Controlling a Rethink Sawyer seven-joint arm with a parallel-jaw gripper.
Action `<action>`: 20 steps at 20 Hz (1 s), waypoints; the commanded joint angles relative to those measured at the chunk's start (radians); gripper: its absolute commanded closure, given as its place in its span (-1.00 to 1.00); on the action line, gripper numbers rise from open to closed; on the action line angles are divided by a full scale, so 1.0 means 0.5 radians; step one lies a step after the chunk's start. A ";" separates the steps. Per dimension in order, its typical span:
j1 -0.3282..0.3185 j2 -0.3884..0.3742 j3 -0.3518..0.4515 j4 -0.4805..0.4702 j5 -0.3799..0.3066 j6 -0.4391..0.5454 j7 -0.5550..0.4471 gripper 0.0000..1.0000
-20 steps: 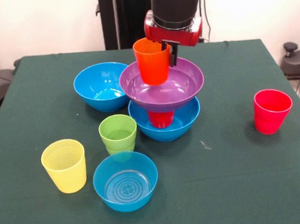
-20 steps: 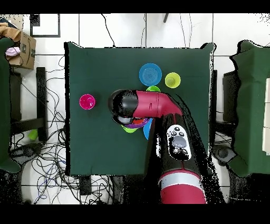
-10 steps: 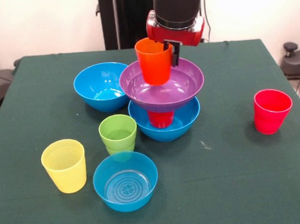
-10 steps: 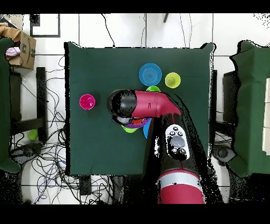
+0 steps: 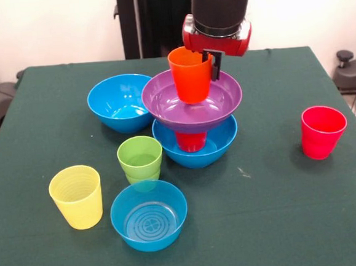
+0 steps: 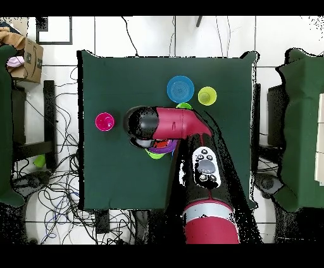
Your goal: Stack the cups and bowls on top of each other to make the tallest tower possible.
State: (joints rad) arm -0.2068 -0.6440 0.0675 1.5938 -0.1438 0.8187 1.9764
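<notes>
My tool (image 5: pixel 210 61) grips the orange cup (image 5: pixel 191 74) by its rim, cup upright. The purple bowl (image 5: pixel 191 99) is directly below it, w/ center slightly to the tool's side.

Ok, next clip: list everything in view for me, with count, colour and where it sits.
Table: one, dark green cloth.
Tower: one, mid-table; large blue bowl at the bottom, red cup in it, purple bowl on that cup.
Orange cup: one, over the purple bowl's inside, a gripper finger at its rim.
Second large blue bowl: one, left of the tower in the front view.
Small blue bowl: one, ringed bottom, front of the table.
Light green cup: one, behind the small blue bowl, sitting in something green.
Yellow cup: one, front left.
Pinkish-red cup: one, alone at the right.
Cardboard box: one, off the table, overhead view.
Floor cables: many, dark.
Gripper: one, red and black, at the orange cup.
</notes>
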 commanded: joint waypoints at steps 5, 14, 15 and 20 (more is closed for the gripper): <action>0.006 0.068 0.050 -0.141 0.043 0.090 0.190 1.00; -0.042 0.070 0.065 -0.165 0.033 0.124 0.119 1.00; -0.042 0.077 0.063 -0.175 0.031 0.127 0.122 1.00; -0.032 0.070 0.052 -0.147 0.022 0.110 0.136 1.00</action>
State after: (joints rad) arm -0.2147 -0.6439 0.0666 1.5519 -0.1438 0.8187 1.9764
